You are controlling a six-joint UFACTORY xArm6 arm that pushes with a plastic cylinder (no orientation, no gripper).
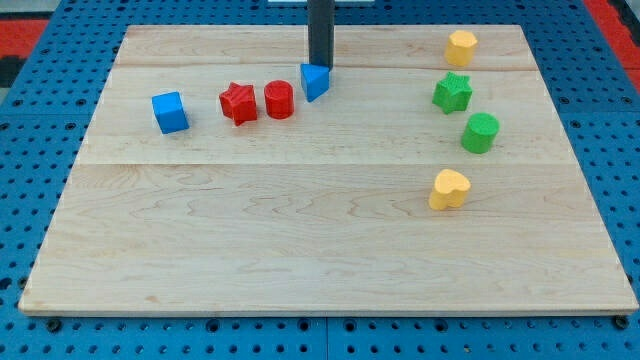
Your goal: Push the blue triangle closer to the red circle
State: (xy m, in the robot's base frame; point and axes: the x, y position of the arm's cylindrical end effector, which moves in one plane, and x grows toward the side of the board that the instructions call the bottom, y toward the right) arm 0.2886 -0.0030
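A big wooden board [330,260] made of pale planks fills most of the view. Thin lines run across it where the planks meet. Under it is a blue base [25,200] full of small round holes. At the top corners there are bits of red [20,20]. The light is bright and even.

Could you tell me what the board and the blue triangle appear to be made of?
Board: pale wood, seemingly unvarnished matte, with visible grain and plank seams. Blue triangle: probably painted wood or plastic; uniform saturated colour, slight sheen, no grain visible. My tip sits right behind it.
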